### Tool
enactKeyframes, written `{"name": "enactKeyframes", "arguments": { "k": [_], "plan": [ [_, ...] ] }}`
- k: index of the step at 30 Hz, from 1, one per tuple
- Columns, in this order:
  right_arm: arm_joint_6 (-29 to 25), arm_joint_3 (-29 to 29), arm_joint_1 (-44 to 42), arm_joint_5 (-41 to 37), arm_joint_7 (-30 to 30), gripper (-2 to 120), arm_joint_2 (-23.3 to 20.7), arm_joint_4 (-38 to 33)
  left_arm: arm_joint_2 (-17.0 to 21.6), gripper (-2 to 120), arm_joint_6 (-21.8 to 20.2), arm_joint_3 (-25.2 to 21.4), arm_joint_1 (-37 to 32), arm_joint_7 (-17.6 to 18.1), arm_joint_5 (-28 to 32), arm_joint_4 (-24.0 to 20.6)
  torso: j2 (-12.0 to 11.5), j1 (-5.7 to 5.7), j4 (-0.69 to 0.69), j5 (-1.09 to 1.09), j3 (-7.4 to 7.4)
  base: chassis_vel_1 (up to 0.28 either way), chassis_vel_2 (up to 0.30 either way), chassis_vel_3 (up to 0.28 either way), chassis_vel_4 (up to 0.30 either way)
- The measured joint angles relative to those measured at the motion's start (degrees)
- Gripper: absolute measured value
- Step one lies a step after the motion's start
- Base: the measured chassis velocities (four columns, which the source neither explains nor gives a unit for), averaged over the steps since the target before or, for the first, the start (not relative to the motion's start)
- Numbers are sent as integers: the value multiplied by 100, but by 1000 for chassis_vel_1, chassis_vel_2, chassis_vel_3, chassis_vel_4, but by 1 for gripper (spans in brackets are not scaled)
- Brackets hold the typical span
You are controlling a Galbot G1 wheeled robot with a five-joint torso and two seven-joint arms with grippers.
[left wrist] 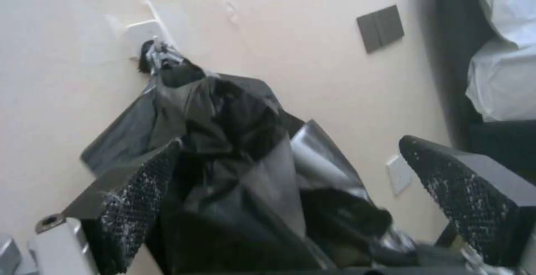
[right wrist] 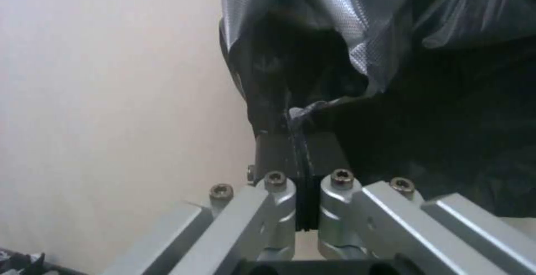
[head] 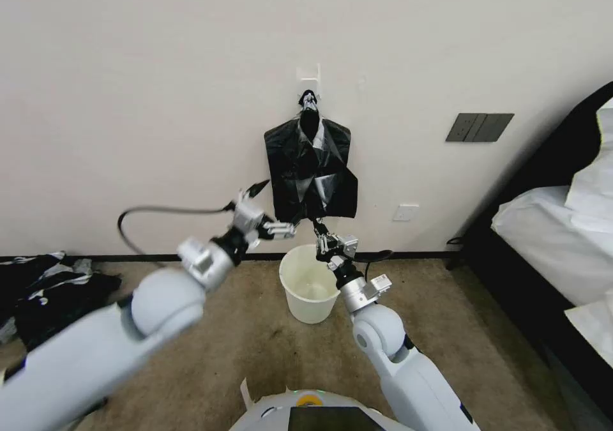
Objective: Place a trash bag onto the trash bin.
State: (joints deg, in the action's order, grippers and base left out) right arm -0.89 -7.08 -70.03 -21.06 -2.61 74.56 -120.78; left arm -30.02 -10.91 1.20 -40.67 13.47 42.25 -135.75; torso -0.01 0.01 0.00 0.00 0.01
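A bundle of black bags [head: 300,153] hangs from a wall hook [head: 308,76] above the cream-white trash bin [head: 313,310], which stands open on the carpet. One glossy film, the trash bag [head: 322,191] [left wrist: 262,191] [right wrist: 346,19], hangs loose at the bundle's front. My right gripper [head: 315,225] [right wrist: 299,141] is shut on its lower edge, a thin strip of film pinched between the pads, just above the bin's rim. My left gripper [head: 273,212] [left wrist: 290,191] is open at the bundle's lower left corner, its fingers [left wrist: 140,199] spread wide with the black film in front of them.
A black-and-white cloth heap [head: 45,290] lies on the floor at the far left. A bed with white bedding [head: 562,226] fills the right side. On the wall are a dark switch plate [head: 479,126] and a white socket [head: 405,212].
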Motion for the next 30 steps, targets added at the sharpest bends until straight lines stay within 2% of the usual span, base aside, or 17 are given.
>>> {"name": "enactKeyframes", "arguments": {
  "k": [1,4,5,7,8,9,10,15,21,27,28,30],
  "plan": [
    [0,0,0,0,0,0,0,0,0,100,0,0,0,0,0,0,0,0,0,0,0,0,0,0,0],
    [-9,-18,-12,38,6,0,28,3,-12,100,-444,1364,1858,295,413,290,0,0,-1,1,0,0,0,0,0],
    [-9,-18,-12,38,6,0,28,3,-12,100,-444,1364,1858,295,413,290,0,0,-1,1,0,0,0,0,0],
    [-10,-47,-29,47,8,0,38,-2,-148,100,-807,2138,2814,475,508,473,0,0,-1,-1,0,0,0,0,0],
    [-10,-47,-29,47,8,0,38,-2,-148,100,-807,2138,2814,475,508,473,0,0,-1,-1,0,0,0,0,0],
    [-11,-66,-37,48,9,0,41,-14,-243,100,-1069,2523,3338,564,534,581,0,0,0,0,0,0,0,0,0],
    [-13,-78,-39,48,9,0,41,-19,-280,100,-1188,2645,3505,601,541,612,0,0,1,0,0,0,0,0,0],
    [-21,-106,-42,40,11,0,42,-28,-493,100,-1541,2993,3921,723,546,796,0,0,1,0,0,0,0,0,0],
    [-29,-138,-43,25,11,0,27,-37,-728,97,-1850,3158,4059,919,645,971,0,0,0,0,0,0,0,0,0],
    [-35,-176,-54,-9,11,0,-6,-83,-1049,74,-2123,3406,4209,1097,742,1229,0,0,0,0,0,0,0,0,0],
    [-35,-176,-54,-9,11,0,-6,-83,-1049,74,-2123,3406,4209,1097,742,1229,0,0,0,0,0,0,0,0,0],
    [-37,-198,-55,-38,11,0,-15,-88,-1158,63,-2257,3461,4276,1204,822,1299,0,-1,0,1,0,0,0,0,0]
  ]
}}
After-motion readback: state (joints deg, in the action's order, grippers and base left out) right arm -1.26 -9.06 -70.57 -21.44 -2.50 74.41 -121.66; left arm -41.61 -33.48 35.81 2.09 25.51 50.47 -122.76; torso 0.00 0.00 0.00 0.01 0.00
